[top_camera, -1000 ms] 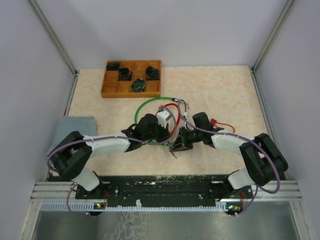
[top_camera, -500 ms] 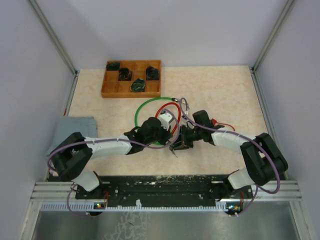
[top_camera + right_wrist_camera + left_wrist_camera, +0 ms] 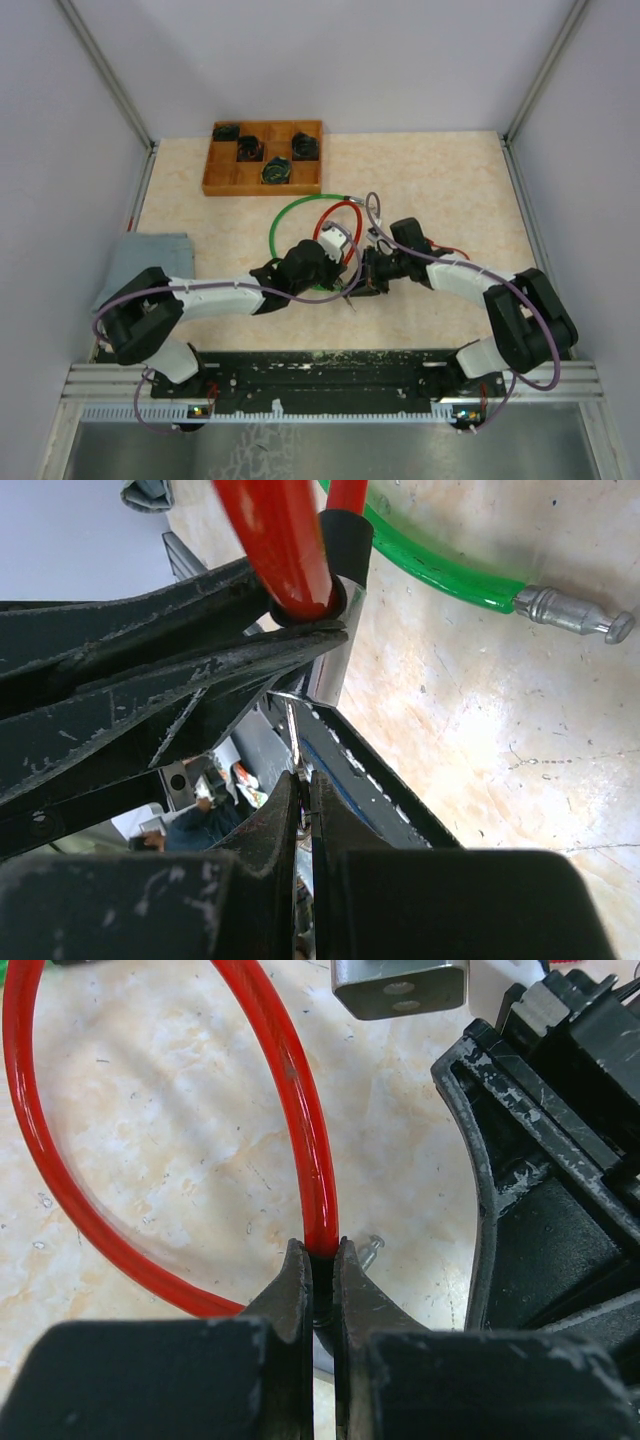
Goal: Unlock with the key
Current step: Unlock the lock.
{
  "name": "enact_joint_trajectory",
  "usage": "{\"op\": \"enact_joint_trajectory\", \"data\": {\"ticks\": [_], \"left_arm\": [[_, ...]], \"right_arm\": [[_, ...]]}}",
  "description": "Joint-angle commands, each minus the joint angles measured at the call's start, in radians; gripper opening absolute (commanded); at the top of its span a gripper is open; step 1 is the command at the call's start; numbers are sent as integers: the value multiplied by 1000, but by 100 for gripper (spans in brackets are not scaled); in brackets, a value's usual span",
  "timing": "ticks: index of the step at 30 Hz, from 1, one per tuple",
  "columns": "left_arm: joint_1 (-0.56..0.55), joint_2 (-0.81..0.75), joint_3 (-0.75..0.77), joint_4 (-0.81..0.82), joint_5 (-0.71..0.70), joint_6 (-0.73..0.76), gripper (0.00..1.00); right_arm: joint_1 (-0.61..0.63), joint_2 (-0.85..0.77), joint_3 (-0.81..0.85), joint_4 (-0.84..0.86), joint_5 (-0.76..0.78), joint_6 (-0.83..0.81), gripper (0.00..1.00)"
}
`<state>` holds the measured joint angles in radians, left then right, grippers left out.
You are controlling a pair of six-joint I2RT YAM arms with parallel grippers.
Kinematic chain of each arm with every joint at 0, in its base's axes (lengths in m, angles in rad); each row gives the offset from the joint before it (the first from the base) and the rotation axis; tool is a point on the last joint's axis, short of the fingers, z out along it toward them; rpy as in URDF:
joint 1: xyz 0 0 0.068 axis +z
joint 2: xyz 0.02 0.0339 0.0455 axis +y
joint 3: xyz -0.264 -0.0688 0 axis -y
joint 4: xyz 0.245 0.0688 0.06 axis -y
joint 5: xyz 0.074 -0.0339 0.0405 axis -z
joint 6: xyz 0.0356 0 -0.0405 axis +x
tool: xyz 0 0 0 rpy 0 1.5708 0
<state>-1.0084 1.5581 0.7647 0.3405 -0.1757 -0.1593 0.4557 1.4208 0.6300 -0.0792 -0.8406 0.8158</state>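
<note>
A red cable lock (image 3: 300,1100) loops over the table, and my left gripper (image 3: 320,1250) is shut on the black collar at its end. In the right wrist view that collar ends in a silver lock barrel (image 3: 332,660). A thin metal key (image 3: 292,735) reaches from the barrel down into my right gripper (image 3: 303,777), which is shut on it. From above, the left gripper (image 3: 338,266) and the right gripper (image 3: 366,272) meet at mid-table, with the red loop (image 3: 322,222) behind them.
A green cable (image 3: 283,218) curves around the red one, its metal end pin (image 3: 575,615) lying loose on the table. A wooden tray (image 3: 212,178) with dark parts stands at the back left. A blue cloth (image 3: 140,262) lies at the left edge.
My left arm has barely moved, still holding the red cable's end against the right gripper. The red loop has swung up and shows more fully. Both grippers stay shut.
</note>
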Motion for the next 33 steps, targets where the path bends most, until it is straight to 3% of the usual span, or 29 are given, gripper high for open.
{"op": "enact_joint_trajectory", "data": {"ticks": [1, 27, 33], "left_arm": [[-18, -40, -13, 90, 9, -27, 0], [-23, 42, -8, 123, -17, -48, 0], [-23, 51, -8, 121, -21, -46, 0]], "right_arm": [[-20, -38, 63, 8, 29, -17, 0], [8, -51, 71, -67, 14, -59, 0], [7, -68, 90, -161, 41, -119, 0]]}}
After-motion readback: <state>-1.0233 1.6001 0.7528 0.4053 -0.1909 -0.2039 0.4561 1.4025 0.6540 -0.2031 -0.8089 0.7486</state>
